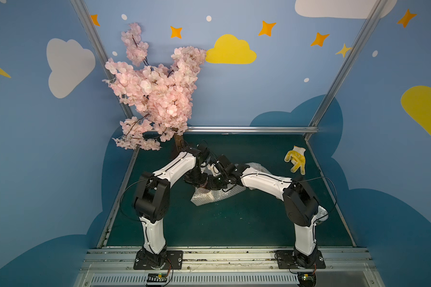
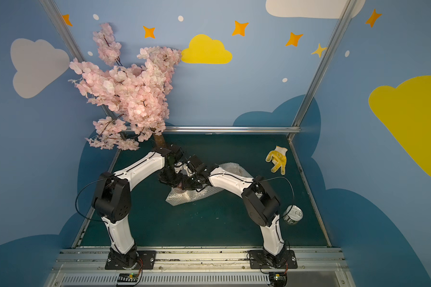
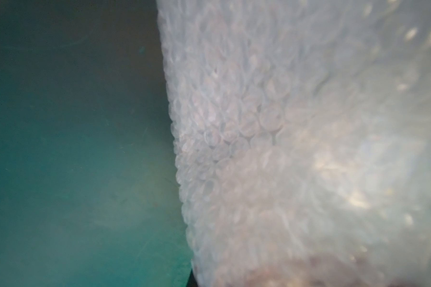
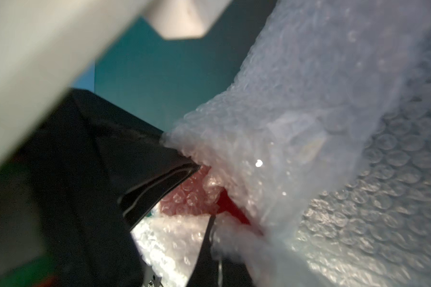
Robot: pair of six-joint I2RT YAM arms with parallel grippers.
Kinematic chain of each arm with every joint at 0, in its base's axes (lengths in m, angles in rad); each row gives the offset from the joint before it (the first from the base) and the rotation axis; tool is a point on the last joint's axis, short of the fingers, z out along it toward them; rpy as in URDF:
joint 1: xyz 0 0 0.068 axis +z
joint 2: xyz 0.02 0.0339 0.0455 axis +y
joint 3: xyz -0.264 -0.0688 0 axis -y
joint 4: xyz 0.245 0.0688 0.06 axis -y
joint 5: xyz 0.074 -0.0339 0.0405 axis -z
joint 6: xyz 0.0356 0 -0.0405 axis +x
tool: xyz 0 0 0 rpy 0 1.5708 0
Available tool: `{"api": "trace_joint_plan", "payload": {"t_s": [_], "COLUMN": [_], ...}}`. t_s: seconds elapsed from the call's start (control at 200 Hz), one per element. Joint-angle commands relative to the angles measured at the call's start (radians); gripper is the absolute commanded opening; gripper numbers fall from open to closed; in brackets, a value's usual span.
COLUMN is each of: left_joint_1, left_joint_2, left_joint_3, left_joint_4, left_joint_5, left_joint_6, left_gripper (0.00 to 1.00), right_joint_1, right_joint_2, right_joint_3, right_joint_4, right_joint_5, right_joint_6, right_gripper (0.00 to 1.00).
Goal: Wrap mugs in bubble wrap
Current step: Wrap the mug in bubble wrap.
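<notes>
A sheet of bubble wrap [image 1: 209, 197] [image 2: 184, 196] lies mid-table, gathered up round a mug whose red inside [image 4: 232, 206] shows through a gap in the film. Both grippers meet over it. My left gripper [image 1: 199, 182] [image 4: 194, 166] has its black fingers pressed together, pinching an edge of the wrap. Beside the red rim, my right gripper [image 1: 211, 183] [image 4: 210, 221] is shut on a fold of the wrap. In the left wrist view the bubble wrap [image 3: 296, 149] fills most of the picture and hides the jaws. A crumpled part of the same bubble wrap sits behind the right arm.
A yellow-and-white glove [image 1: 295, 159] [image 2: 276, 159] lies at the back right of the green mat [image 1: 222, 223]. A small metallic can [image 2: 292, 215] stands beside the right arm's elbow. A pink blossom tree [image 1: 157, 99] stands at the back left, close to the left arm.
</notes>
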Motion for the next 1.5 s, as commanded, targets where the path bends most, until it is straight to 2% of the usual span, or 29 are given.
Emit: {"api": "trace_joint_plan", "payload": {"t_s": [0.0, 0.1, 0.335, 0.4, 0.521, 0.666, 0.831, 0.931, 1.011, 1.121, 1.231, 1.357, 1.497], "left_joint_1": [-0.008, -0.012, -0.016, -0.016, -0.016, -0.015, -0.009, 0.009, 0.038, 0.085, 0.122, 0.126, 0.115], "left_joint_2": [-0.039, -0.027, -0.036, -0.037, -0.035, -0.049, -0.075, -0.104, -0.148, -0.201, -0.239, -0.284, -0.341], "left_joint_3": [0.000, -0.003, -0.008, -0.015, -0.027, -0.043, -0.057, -0.046, -0.042, -0.027, -0.026, -0.106, -0.218], "left_joint_4": [-0.026, -0.010, 0.009, 0.012, 0.012, 0.019, 0.013, 0.003, 0.023, 0.009, -0.045, -0.057, 0.011], "left_joint_5": [0.046, 0.091, 0.037, 0.036, 0.034, 0.020, -0.042, -0.060, -0.035, 0.016, 0.097, 0.197, 0.287], "left_joint_6": [0.085, 0.088, 0.070, 0.059, 0.048, 0.025, -0.019, -0.050, -0.088, -0.139, -0.198, -0.280, -0.393], "left_gripper": [0.03, 0.03, 0.07, 0.15, 0.23, 0.30, 0.48, 0.49, 0.59, 0.64, 0.64, 0.68, 0.71], "right_joint_1": [0.000, 0.013, 0.030, 0.027, 0.025, 0.017, 0.019, 0.017, 0.019, 0.023, 0.021, 0.017, 0.018], "right_joint_2": [0.039, 0.091, 0.175, 0.187, 0.198, 0.163, 0.106, 0.111, 0.121, 0.139, 0.168, 0.178, 0.161], "right_joint_3": [-0.023, 0.015, 0.086, 0.096, 0.132, 0.054, -0.030, 0.008, 0.041, 0.072, 0.099, 0.085, 0.053], "right_joint_4": [-0.013, -0.035, -0.095, -0.102, -0.150, -0.082, 0.018, -0.027, -0.053, -0.079, -0.097, -0.058, -0.015], "right_joint_5": [0.074, 0.073, 0.131, 0.140, 0.136, 0.117, 0.114, 0.129, 0.143, 0.165, 0.165, 0.154, 0.168], "right_joint_6": [-0.048, -0.037, 0.021, 0.042, 0.078, 0.146, 0.173, 0.180, 0.188, 0.210, 0.251, 0.323, 0.361], "right_gripper": [0.00, 0.00, 0.00, 0.00, 0.00, 0.00, 0.00, 0.00, 0.00, 0.00, 0.00, 0.00, 0.00]}}
